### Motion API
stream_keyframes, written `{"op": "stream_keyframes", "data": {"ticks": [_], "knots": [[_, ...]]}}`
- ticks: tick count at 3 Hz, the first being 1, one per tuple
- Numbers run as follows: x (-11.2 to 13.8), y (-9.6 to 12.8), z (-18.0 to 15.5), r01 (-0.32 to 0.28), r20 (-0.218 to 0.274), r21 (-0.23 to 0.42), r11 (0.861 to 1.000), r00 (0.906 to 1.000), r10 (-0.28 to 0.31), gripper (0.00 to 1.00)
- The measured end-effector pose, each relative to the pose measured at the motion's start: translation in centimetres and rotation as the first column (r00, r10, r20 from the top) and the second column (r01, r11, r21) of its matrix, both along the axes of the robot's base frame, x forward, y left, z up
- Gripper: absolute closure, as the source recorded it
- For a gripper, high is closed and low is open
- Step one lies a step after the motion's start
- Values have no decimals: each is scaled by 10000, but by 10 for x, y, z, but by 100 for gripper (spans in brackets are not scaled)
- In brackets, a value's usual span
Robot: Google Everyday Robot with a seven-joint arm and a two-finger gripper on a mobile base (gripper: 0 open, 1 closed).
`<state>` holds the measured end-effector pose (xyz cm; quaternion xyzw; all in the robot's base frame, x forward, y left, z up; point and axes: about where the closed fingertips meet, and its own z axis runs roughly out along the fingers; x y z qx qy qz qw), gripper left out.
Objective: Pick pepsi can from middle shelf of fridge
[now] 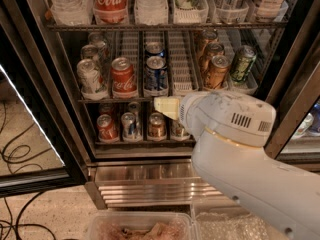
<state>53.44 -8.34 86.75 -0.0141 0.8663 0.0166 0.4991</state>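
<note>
The pepsi can (156, 75) stands at the front of a white slotted lane on the middle shelf (182, 59) of the open fridge (145, 179), with a second blue can (154, 49) behind it. A red Coca-Cola can (123, 76) is to its left and bronze cans (216, 71) are to its right. My gripper (167, 107) shows as a cream tip on the white arm (235, 149). It sits at the shelf's front edge, just below and right of the pepsi can, not touching it.
A silver can (90, 77) and a green can (242, 64) stand on the same shelf. Several cans (130, 125) sit on the rack below. Bottle baskets (150, 4) hang above. The glass door (30, 114) stands open at left over floor cables (15, 159). A plastic tub (140, 228) lies in front.
</note>
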Motion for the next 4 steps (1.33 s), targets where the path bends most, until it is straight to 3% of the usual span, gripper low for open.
{"op": "stream_keyframes", "data": {"ticks": [1,2,3,4], "knots": [[-2,17,-18,-505,141,-1234,9911,9985,526,0],[-8,35,-26,-1363,555,-2656,9544,9861,1563,0],[-3,43,-14,-1805,867,-3759,9089,9697,2284,0],[11,71,-21,-2215,564,-3952,8915,9628,2642,0]]}}
